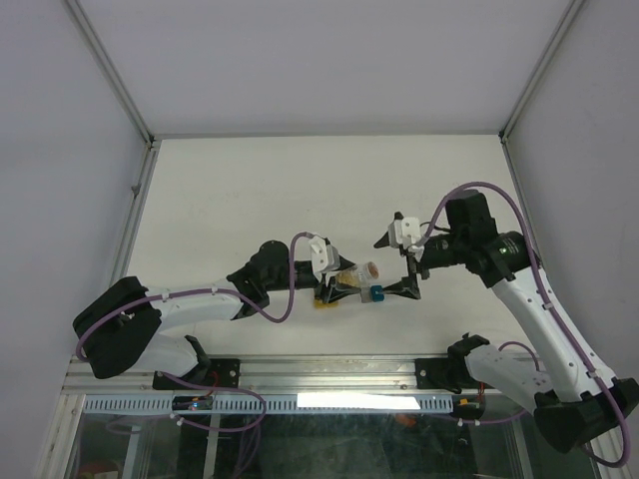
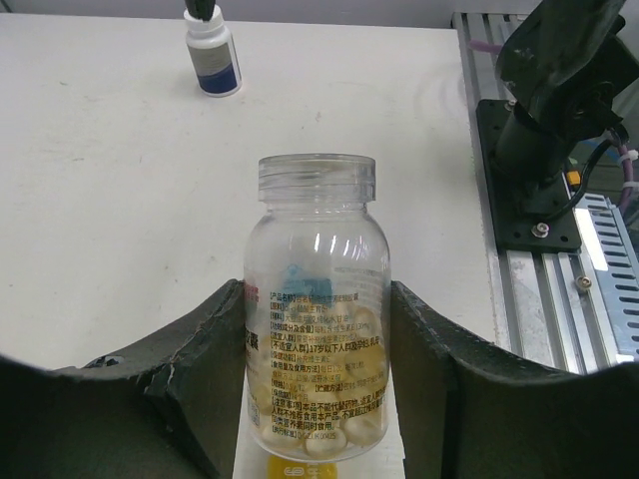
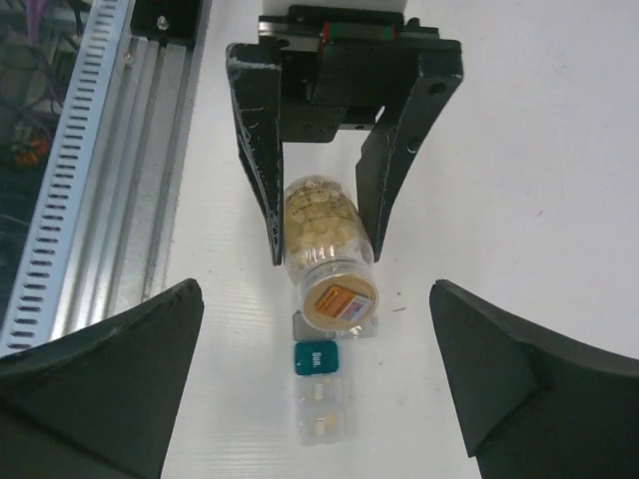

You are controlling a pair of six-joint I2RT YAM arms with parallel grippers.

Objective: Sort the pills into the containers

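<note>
Gripping bottle, left hand, pill-box cells clearest from right wrist

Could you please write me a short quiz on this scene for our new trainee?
1. True or false: the right gripper stands open.
2. Which gripper holds the bottle: A left, B right, C neither?
3. What colour is the pill-box cell beside the clear cells?
Key: 1 true; 2 A, the left gripper; 3 teal.

Left end effector clamped on bottle; right end effector spread wide, facing it.
</note>
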